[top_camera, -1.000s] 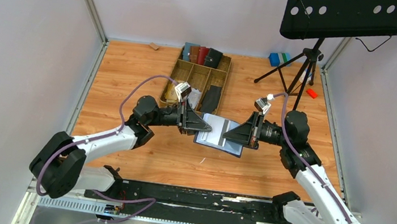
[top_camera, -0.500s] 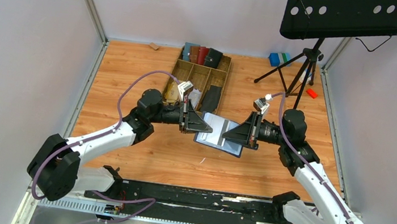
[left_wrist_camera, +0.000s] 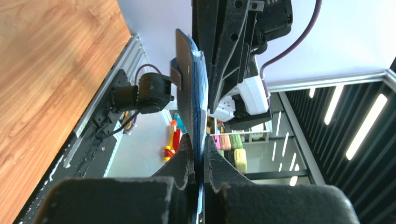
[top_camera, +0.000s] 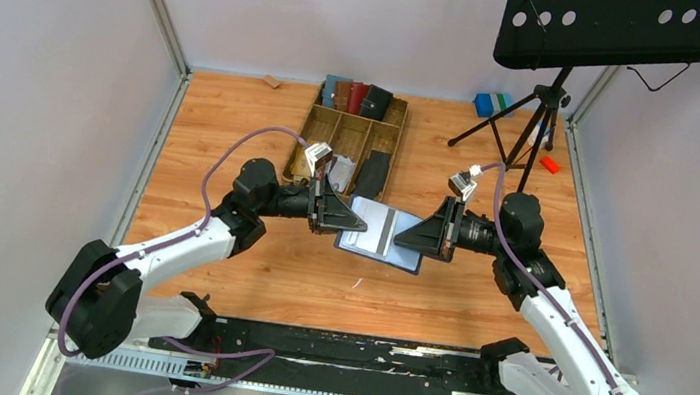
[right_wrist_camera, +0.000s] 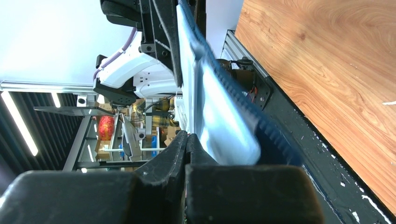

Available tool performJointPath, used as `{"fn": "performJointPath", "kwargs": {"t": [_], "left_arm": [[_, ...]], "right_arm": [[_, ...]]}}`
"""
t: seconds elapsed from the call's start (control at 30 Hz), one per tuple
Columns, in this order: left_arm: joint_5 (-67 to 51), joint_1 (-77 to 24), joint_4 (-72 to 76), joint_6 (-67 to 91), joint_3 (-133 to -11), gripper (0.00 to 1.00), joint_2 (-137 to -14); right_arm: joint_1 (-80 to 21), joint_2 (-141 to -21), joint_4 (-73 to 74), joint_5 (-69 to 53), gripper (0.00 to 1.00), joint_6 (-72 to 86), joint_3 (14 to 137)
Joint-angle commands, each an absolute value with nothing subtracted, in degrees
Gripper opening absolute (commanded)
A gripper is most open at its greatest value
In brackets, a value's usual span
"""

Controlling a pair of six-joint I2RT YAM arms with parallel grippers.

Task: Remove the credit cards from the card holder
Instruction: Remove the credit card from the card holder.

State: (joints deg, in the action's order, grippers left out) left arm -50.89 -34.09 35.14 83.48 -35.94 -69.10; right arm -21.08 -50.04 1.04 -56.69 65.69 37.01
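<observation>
The navy-blue card holder [top_camera: 385, 259] hangs open between my two grippers, lifted off the wooden table. A white credit card [top_camera: 373, 224] with a dark stripe lies against its inner face. My left gripper [top_camera: 359, 227] is shut on the holder's left edge. The left wrist view shows the holder [left_wrist_camera: 187, 84] edge-on, pinched in my left gripper [left_wrist_camera: 198, 142]. My right gripper [top_camera: 404, 236] is shut at the right side. In the right wrist view the pale card [right_wrist_camera: 210, 102] runs down to the tips of my right gripper [right_wrist_camera: 187, 136], with the holder's blue edge [right_wrist_camera: 271, 135] beside it.
A wooden compartment tray [top_camera: 334, 127] stands behind the grippers, with a black holder [top_camera: 374, 170] in it and teal, brown, red and black holders [top_camera: 356, 96] at its far end. A music stand's tripod [top_camera: 526, 128], a blue box [top_camera: 486, 103] and a red object [top_camera: 549, 165] are at the back right.
My left arm has shifted left and carried the holder slightly left with it. My right gripper has stayed about where it was. More of the white card shows.
</observation>
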Motion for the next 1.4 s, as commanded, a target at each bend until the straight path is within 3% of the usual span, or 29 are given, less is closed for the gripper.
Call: {"fn": "performJointPath", "kwargs": {"t": [0.0, 0.13, 0.17, 0.23, 0.33, 0.83, 0.97, 1.07, 1.13, 1.23, 1.3, 1.37], "left_arm": [[-52.2, -32.3, 43.0, 87.5, -34.3, 0.00, -67.6], [-52.6, -32.3, 46.5, 89.5, -33.7, 0.00, -68.1], [-52.6, -32.3, 47.4, 90.1, -33.6, 0.00, -68.2], [-52.5, -32.2, 48.8, 91.0, -33.2, 0.00, -68.3], [-52.1, -32.3, 50.5, 92.2, -32.6, 0.00, -68.2], [-51.0, -34.5, 48.9, 90.9, -33.4, 0.00, -68.4], [-50.3, -35.7, 51.3, 92.0, -33.5, 0.00, -69.3], [-49.9, -35.8, 53.4, 93.3, -32.8, 0.00, -69.5], [-49.6, -35.8, 54.6, 94.0, -32.1, 0.15, -69.5], [-47.9, -35.8, 57.8, 95.7, -30.0, 0.39, -69.5], [-47.6, -35.8, 60.0, 96.9, -29.5, 0.43, -70.0], [-47.5, -35.7, 63.0, 98.7, -29.2, 0.41, -71.0]], "right_arm": [[-20.2, -49.2, -2.3, -58.6, 0.00, 65.0, 38.8], [-20.2, -49.8, -4.4, -58.7, 0.00, 66.0, 38.8], [-20.2, -50.2, -5.2, -59.0, 0.04, 66.4, 38.7], [-20.3, -50.9, -7.8, -59.5, 0.22, 67.7, 38.1], [-20.8, -51.6, -10.7, -59.8, 0.34, 69.3, 37.8], [-26.1, -56.3, -12.6, -56.8, 0.37, 69.3, 39.5], [-27.1, -57.3, -12.7, -56.0, 0.31, 69.0, 40.0], [-27.1, -57.4, -12.2, -56.4, 0.13, 68.8, 40.3], [-27.2, -57.0, -11.0, -56.3, 0.03, 68.2, 40.4], [-27.2, -56.2, -10.2, -56.1, 0.00, 68.1, 39.7], [-27.1, -55.7, -10.2, -56.1, 0.00, 68.3, 39.4], [-27.2, -55.4, -10.1, -56.1, 0.00, 68.4, 39.1]]}}
